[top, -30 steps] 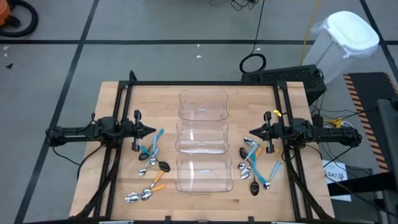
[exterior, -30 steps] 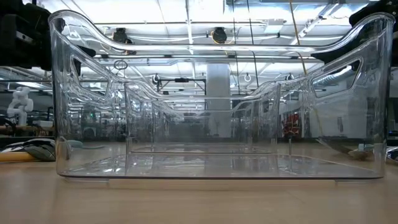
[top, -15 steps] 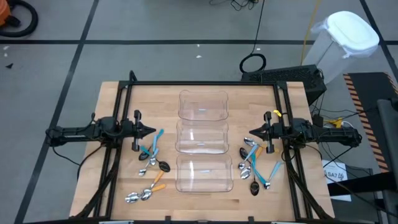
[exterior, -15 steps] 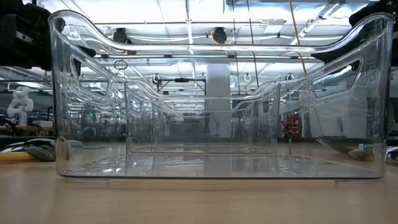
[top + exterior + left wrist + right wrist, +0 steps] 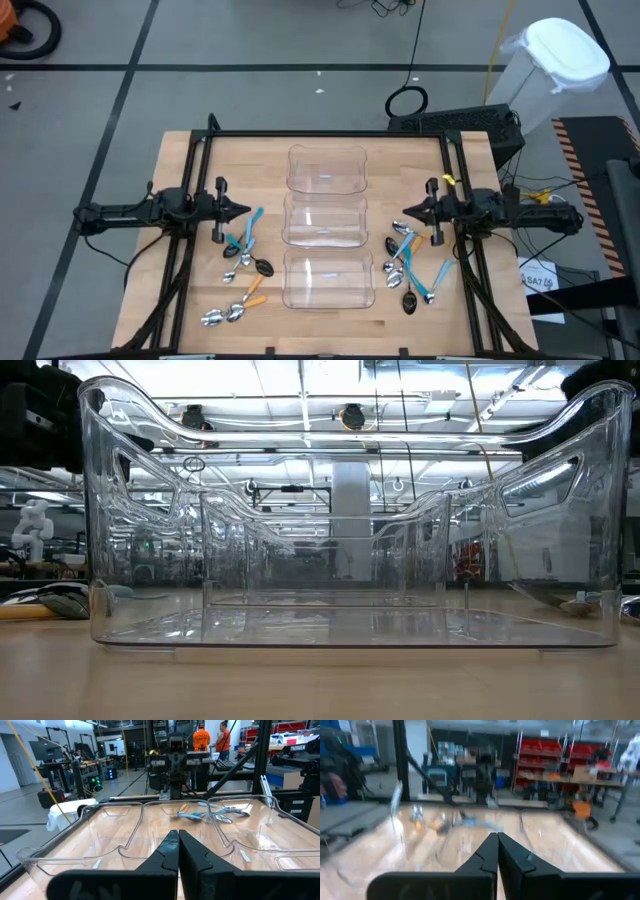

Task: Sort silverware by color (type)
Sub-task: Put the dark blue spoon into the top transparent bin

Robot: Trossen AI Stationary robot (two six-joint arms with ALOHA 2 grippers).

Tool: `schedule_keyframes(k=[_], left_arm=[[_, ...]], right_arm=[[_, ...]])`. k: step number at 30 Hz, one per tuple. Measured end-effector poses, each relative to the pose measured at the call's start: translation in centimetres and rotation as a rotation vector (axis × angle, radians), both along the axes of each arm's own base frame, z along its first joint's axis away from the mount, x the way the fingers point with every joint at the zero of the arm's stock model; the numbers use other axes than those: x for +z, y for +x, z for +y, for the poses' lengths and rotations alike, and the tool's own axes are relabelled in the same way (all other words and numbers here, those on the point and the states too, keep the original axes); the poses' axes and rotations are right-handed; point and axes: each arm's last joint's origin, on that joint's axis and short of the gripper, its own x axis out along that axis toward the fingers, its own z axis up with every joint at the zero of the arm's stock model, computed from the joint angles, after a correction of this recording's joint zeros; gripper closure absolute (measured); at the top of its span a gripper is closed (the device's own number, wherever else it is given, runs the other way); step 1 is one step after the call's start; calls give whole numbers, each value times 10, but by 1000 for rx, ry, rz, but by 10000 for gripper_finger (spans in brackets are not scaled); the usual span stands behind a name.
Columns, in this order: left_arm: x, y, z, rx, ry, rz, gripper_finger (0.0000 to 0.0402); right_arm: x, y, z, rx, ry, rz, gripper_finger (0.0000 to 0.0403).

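Observation:
The silverware lies on the wooden table in two loose groups: spoons with blue and orange handles left of the bins [image 5: 243,255], with more near the front [image 5: 232,307], and a cluster right of the bins [image 5: 407,265]. My left gripper [image 5: 245,210] [image 5: 178,832] hovers shut at the table's left, above the left group's far end, pointing level at the bins. My right gripper [image 5: 405,214] [image 5: 497,836] hovers shut at the table's right, facing it, just beyond the right cluster. Neither holds anything.
Three clear plastic bins stand in a row down the table's middle: far [image 5: 327,168], middle [image 5: 324,222], near [image 5: 328,281]. The near bin [image 5: 350,510] fills the low view. A black frame [image 5: 330,134] borders the table. A white bin [image 5: 555,60] stands off the table at the far right.
My right gripper has risen a little and stays shut; its wrist view is blurred. The spoons and bins have not moved.

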Motion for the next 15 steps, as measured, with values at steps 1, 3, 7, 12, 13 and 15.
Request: schedule_keyframes(k=[1,3,7,12,13,15], left_arm=[[0,0,0,0,0,1,401],[0,0,0,1,0,1,401],[0,0,0,0,0,0,401],[0,0,0,0,0,1,401],[0,0,0,0,0,1,401],[0,0,0,0,0,0,401]], right_arm=[[5,0,0,2,-2,-7,401],[11,0,1,8,-2,3,401],[32,0,1,13,12,27,401],[59,4,1,12,20,130,401],[65,5,2,11,28,143,401],[78,8,2,10,38,181,401]])
